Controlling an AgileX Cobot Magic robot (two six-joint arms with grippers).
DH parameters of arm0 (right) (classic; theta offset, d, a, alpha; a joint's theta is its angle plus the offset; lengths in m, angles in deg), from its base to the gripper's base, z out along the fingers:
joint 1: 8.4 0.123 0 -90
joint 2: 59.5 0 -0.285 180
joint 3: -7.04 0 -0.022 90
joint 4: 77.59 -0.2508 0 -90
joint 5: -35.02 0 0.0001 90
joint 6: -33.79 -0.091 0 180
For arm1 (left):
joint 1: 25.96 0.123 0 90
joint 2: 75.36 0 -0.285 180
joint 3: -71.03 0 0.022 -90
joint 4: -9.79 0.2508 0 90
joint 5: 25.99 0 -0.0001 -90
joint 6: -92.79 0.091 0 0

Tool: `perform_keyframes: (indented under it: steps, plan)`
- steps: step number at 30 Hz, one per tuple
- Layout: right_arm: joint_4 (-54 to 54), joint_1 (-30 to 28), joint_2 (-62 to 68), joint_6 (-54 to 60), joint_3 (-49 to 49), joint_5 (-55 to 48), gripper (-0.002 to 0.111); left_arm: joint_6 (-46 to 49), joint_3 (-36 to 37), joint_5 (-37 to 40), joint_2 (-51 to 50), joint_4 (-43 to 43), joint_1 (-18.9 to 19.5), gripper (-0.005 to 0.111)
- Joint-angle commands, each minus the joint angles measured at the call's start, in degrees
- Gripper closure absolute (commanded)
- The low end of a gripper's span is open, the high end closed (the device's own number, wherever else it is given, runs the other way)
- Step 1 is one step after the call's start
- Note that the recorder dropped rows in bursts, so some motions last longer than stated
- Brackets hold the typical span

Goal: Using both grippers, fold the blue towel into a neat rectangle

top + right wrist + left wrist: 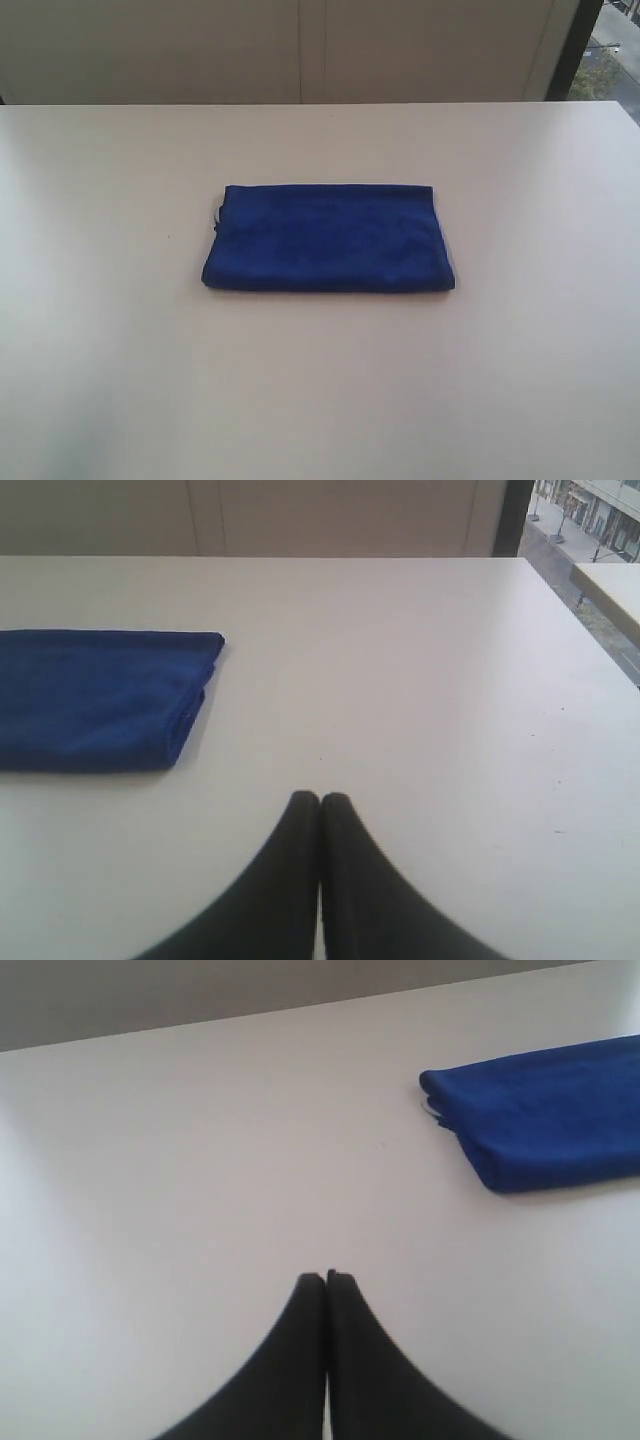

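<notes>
Pale, matte off-white laminate covers the whole worktop point(120, 380). The only thing on it is the blue towel point(330, 238), lying flat near the middle as a folded, slightly skewed rectangle with its long side running across the exterior view. Behind the far edge stands a light panelled wall point(300, 50). At the far right a dark window frame point(575, 45) looks onto a street outside.

Neither arm shows in the exterior view. A small dark tab point(216, 222) sticks out at the towel's left short edge, too small for me to identify. Both wrist views cut the towel off at the picture's edge. The right wrist view shows stacked layers at the end nearest that arm.

My left gripper point(326, 1278) looks out over bare worktop with its jaws pressed together and holding nothing, the towel well apart from it. My right gripper point(320, 798) is likewise closed and empty, fingers meeting tip to tip and pointing toward the far wall, also well clear of the towel. Only the black fingers of each are in view.
</notes>
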Motion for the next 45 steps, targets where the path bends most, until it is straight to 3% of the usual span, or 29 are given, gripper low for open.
perform_keyframes:
  steps: [1,21,26,45]
  plan:
    - [0.0,-0.14,-0.36,0.43,-0.39,0.19,0.108,-0.14,2.19,-1.17,1.04,0.05,2.98,0.107]
    - [0.0,-0.14,-0.36,0.36,-0.39,0.19,0.108,-0.62,2.55,-0.2,1.04,2.11,3.78,0.107]
    - [0.0,-0.14,-0.36,0.36,-0.39,0.19,0.108,-6.59,2.74,-0.39,1.04,6.19,3.78,0.107]
    - [0.0,-0.14,-0.36,0.36,-0.39,0.19,0.108,-7.88,5.87,-1.18,1.04,6.35,3.78,0.107]
